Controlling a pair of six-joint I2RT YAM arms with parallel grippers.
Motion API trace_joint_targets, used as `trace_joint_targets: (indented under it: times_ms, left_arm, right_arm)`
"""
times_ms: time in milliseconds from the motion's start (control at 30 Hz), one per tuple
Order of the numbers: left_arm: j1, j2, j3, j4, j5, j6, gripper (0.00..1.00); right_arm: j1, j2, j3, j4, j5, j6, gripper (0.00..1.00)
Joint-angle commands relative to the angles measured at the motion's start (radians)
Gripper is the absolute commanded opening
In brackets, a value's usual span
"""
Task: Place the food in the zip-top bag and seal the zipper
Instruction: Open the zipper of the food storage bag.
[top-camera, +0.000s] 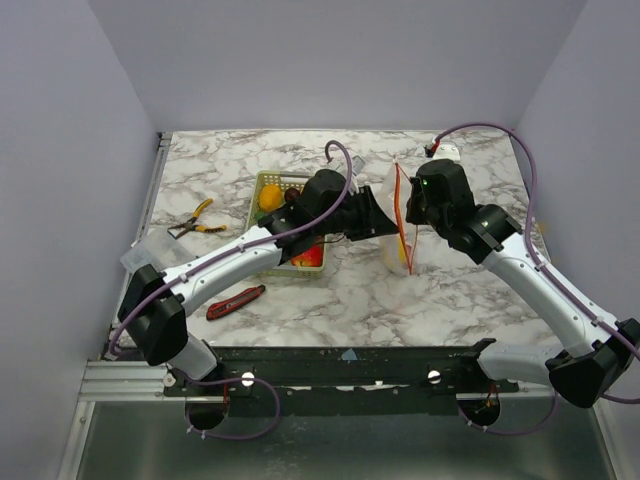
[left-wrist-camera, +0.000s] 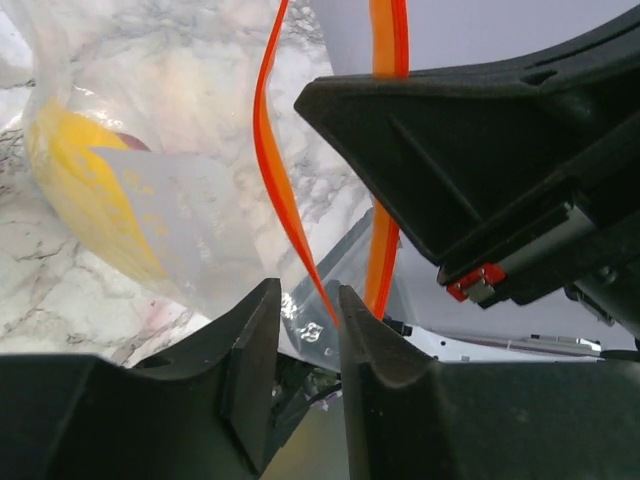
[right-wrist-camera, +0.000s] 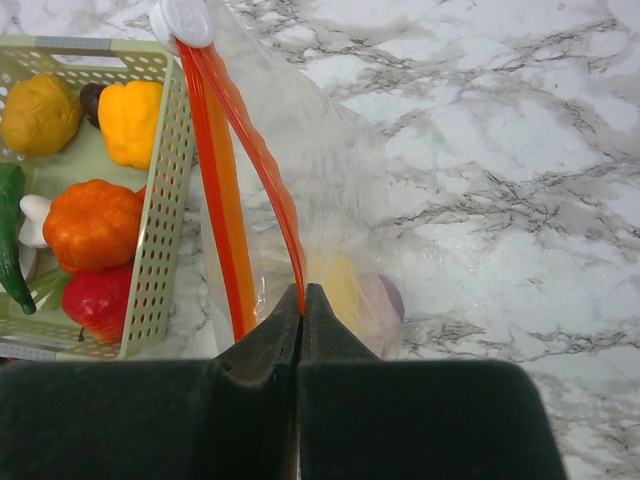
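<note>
- Orange-red, the zipper (right-wrist-camera: 222, 200) runs along the mouth of the clear zip-top bag (right-wrist-camera: 330, 170). The bag stands on edge on the marble table (right-wrist-camera: 520, 150), just beside the pale green mesh basket (right-wrist-camera: 160, 200).
- Partway along one strip the right gripper (right-wrist-camera: 302, 292) is pinched tight on the zipper. A white slider (right-wrist-camera: 183, 20) sits at the far end.
- On the left gripper (left-wrist-camera: 306, 292) the fingers (left-wrist-camera: 250, 370) stand slightly apart. The strip's tip and crinkled plastic lie in the gap, not squeezed.
- The two zipper strips are parted along their length, so the mouth gapes.
- Food in the bag's bottom: a yellow piece (right-wrist-camera: 338, 280) and a purple piece (right-wrist-camera: 392, 298).
- Food in the basket: an orange pumpkin (right-wrist-camera: 92, 222), a yellow pepper (right-wrist-camera: 130, 120), a red fruit (right-wrist-camera: 95, 300), a tan lump (right-wrist-camera: 40, 113) and a green vegetable (right-wrist-camera: 10, 240).
- A red-and-black utility knife (top-camera: 236, 302) and yellow-handled pliers (top-camera: 195, 218) lie left of the basket, well apart from the bag.
</note>
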Motion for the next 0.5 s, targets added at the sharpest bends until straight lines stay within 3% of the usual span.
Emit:
trace_joint_targets:
  times_ms: [0,467]
  left_arm:
    - [-0.017,0.046,0.055,0.054,0.014,-0.007,0.28]
    - [-0.035,0.148,0.105,0.084,-0.010,-0.022,0.29]
  right_arm:
    - [0.001,-0.016,-0.005,0.011,-0.009,0.011,0.00]
    - [0.001,-0.006,-0.011,0.022,-0.038,0.018,0.00]
